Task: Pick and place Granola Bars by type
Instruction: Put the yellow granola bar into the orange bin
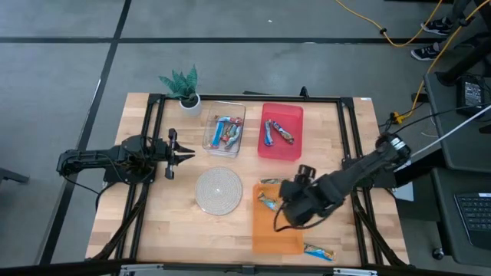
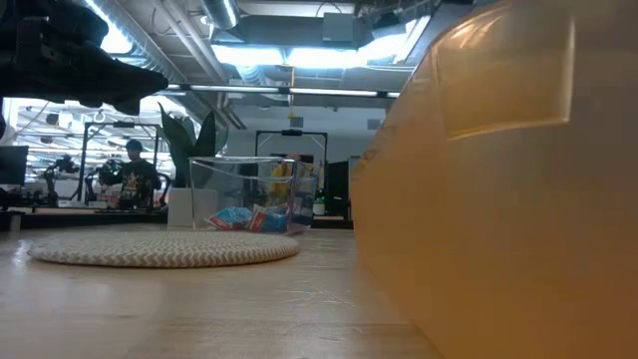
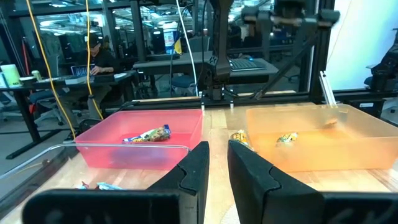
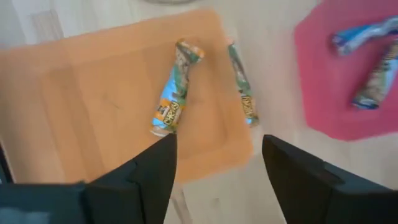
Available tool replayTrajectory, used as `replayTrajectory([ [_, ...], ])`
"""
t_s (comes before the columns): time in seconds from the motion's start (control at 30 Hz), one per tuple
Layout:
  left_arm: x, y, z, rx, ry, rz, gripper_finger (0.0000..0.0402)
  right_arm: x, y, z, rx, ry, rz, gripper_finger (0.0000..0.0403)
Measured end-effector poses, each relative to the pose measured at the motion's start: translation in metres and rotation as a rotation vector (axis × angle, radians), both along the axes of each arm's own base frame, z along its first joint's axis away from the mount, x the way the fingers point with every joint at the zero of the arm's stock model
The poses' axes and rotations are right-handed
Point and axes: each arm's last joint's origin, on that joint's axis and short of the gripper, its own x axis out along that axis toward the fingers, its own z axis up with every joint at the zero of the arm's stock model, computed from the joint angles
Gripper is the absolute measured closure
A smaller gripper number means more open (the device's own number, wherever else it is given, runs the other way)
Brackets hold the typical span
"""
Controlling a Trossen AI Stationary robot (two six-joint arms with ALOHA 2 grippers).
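Note:
Granola bars lie in three bins. The clear bin (image 1: 224, 130) holds several bars. The red bin (image 1: 281, 149) holds two bars (image 1: 278, 132). One orange-tan and light blue bar (image 4: 174, 93) lies in the orange bin (image 1: 265, 230). Another bar (image 4: 241, 87) lies on the table just outside that bin's far wall. One more bar (image 1: 318, 251) lies on the table by the bin's near right corner. My right gripper (image 4: 217, 146) hovers open and empty over the orange bin, pointing down. My left gripper (image 3: 217, 149) waits shut at the table's left side (image 1: 188, 153).
A round woven mat (image 1: 219, 190) lies left of the orange bin. A small potted plant (image 1: 182, 86) stands at the far left corner. A black frame (image 1: 245, 98) runs around the wooden table top. In the low view the orange bin's wall (image 2: 498, 199) fills the right side.

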Motion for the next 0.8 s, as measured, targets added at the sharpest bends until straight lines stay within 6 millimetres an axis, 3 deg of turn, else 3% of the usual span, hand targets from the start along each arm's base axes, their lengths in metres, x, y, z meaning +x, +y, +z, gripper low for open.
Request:
replayTrajectory([
  [0.23, 0.0, 0.0, 0.0, 0.0, 0.0, -0.001, 0.0347, -0.048, -0.006, 0.035, -0.013, -0.05, 0.001, 0.0166],
  [0.47, 0.0, 0.0, 0.0, 0.0, 0.0, -0.001, 0.0347, -0.091, -0.003, 0.061, 0.052, -0.113, 0.115, 0.0166],
  [0.8, 0.0, 0.0, 0.0, 0.0, 0.0, -0.001, 0.0347, -0.139, 0.031, 0.067, 0.219, -0.011, 0.404, 0.0166],
])
